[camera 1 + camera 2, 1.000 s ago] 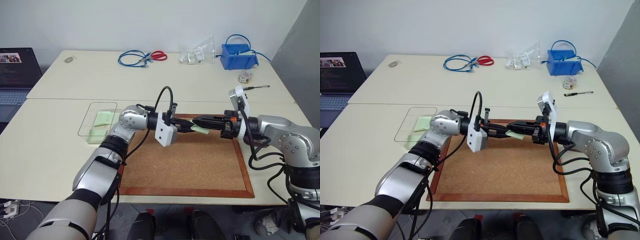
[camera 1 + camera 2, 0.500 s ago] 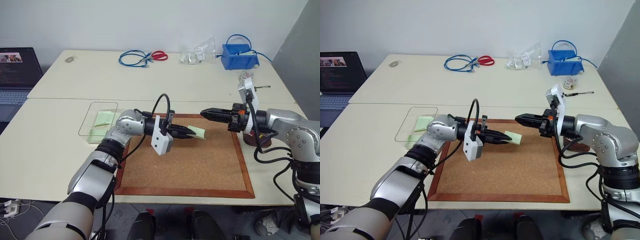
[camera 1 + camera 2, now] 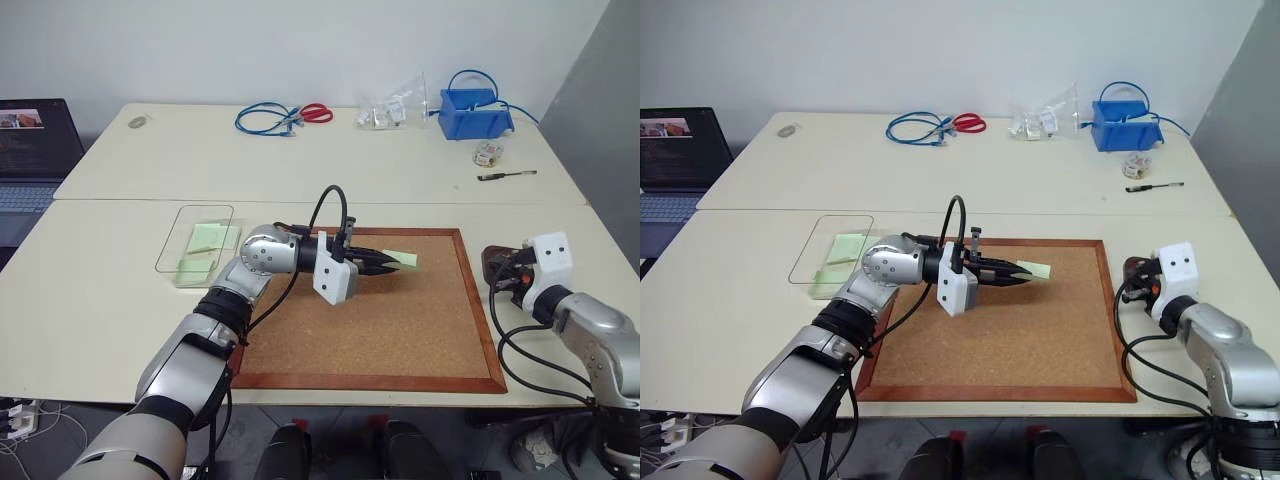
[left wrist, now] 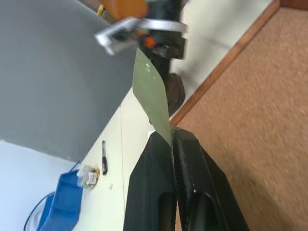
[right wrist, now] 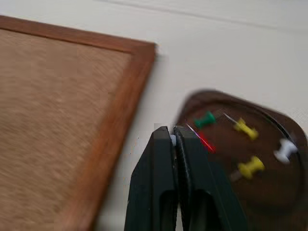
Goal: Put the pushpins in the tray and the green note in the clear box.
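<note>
The left hand (image 3: 385, 262) is pinched on one edge of the green note (image 3: 403, 258), holding it clear above the corkboard (image 3: 400, 330) for carrying to the clear box (image 3: 190, 225), while the right hand (image 5: 174, 142) is closed, apparently pinching a white-headed pin beside the tray (image 5: 269, 192) of pushpins (image 5: 245, 149).

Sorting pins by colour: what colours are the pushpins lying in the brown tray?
Green, red, two yellow, one white; best in right wrist view.

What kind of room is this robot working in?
Probably an office or lab: pale work tables, a laptop at the side, and clutter such as coiled blue cable, red scissors and a blue bin.
</note>
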`<state>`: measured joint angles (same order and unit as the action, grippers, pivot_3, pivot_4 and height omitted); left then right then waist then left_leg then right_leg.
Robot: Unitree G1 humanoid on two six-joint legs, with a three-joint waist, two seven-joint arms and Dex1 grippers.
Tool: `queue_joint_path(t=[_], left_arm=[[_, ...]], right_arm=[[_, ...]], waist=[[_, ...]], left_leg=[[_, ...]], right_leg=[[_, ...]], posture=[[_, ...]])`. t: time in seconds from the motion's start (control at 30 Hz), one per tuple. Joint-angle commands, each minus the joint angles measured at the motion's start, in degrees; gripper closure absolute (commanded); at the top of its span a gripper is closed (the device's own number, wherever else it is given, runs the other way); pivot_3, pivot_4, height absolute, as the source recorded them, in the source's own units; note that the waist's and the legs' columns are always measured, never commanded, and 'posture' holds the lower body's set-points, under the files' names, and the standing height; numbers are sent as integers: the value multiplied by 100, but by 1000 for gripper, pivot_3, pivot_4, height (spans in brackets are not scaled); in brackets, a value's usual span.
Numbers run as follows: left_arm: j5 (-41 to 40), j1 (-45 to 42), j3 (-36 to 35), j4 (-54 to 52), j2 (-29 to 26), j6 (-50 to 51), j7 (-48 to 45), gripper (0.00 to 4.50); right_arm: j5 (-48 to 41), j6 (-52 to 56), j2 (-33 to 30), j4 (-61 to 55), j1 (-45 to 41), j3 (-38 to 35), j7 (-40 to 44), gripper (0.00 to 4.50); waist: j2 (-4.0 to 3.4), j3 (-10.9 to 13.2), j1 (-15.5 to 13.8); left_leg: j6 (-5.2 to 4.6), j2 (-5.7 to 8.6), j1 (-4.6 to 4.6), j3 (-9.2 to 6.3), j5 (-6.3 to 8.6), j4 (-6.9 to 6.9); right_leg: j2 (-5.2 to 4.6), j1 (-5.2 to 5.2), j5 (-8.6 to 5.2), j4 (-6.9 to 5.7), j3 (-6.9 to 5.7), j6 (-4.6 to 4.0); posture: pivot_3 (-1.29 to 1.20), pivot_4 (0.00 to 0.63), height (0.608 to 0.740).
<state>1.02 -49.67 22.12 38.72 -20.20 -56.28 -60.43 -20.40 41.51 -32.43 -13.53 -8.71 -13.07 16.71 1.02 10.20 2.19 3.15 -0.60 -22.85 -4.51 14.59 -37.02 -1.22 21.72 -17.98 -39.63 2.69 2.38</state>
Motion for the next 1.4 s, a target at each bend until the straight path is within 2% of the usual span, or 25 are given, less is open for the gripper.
queue_joint_path(t=[0.03, 0.2, 0.6, 0.8, 0.9, 1.0, 1.1, 1.23, 1.4], left_arm=[[-34, -110, -15, -115, 34, 47, 28, 4435], [-32, -140, -22, -82, 54, 51, 13, 4435], [-6, -95, -51, -106, 23, 70, 56, 4500], [-9, -32, -67, -199, -37, 133, 62, 4500], [-26, 58, -159, -413, -181, 460, 96, 4500], [-106, 323, -380, -959, -340, 1371, 335, 4500], [-172, 760, -712, -1842, -426, 2658, 790, 4500], [-191, 1282, -1227, -3020, -499, 4403, 1500, 4500], [-364, 1949, -2350, -4989, -226, 7520, 3041, 4500]], right_arm=[[154, -223, 48, -46, -216, -296, -239, 4500], [296, -317, 40, 199, -371, -348, -305, 4500], [444, -293, -11, 386, -488, -338, -321, 1918], [251, -287, -62, -103, -436, -289, -41, 724], [-461, -177, -189, -773, -339, -102, 879, 724], [-1583, 206, -349, -1514, -441, 28, 1909, 724], [-2120, 364, -609, -1907, -678, 300, 2550, 724], [-2528, 510, -585, -1991, -1205, 515, 2697, 724], [-2378, 354, -268, -1843, -1945, 1099, 2686, 724]], waist=[[0, 0, 0], [0, 0, -12], [0, 0, -26], [-1, 0, -25], [-1, -1, -9], [-2, -1, 21], [-2, 0, 32], [0, 1, 22], [0, 1, 49]], left_leg=[[-2, 0, 0, -2, -1, 0], [-4, 0, -1, -3, -3, 0], [-4, 1, -2, -3, -3, 0], [-4, 1, -2, -3, -3, 0], [-4, 1, -2, -3, -3, 0], [-5, -4, -1, -8, -3, 1], [-5, -6, -2, -11, -2, -2], [-5, -4, -1, -21, -2, -8], [-5, -12, 0, -25, -3, -6]], right_leg=[[1, 0, 0, -3, -2, 0], [2, 0, 0, -5, -3, 0], [1, 0, 0, -5, -3, -1], [1, 0, 0, -5, -2, -1], [1, 1, 0, -6, -2, -1], [5, 0, 0, -6, -5, -1], [5, -2, 0, -5, -8, -1], [4, -9, 0, -4, -17, -1], [7, -3, -1, -9, -17, -1]], posture=[[0, 150, 740], [0, 150, 740], [0, 150, 740], [0, 150, 740], [0, 150, 740], [0, 150, 740], [0, 150, 740], [0, 150, 740], [0, 150, 740]])
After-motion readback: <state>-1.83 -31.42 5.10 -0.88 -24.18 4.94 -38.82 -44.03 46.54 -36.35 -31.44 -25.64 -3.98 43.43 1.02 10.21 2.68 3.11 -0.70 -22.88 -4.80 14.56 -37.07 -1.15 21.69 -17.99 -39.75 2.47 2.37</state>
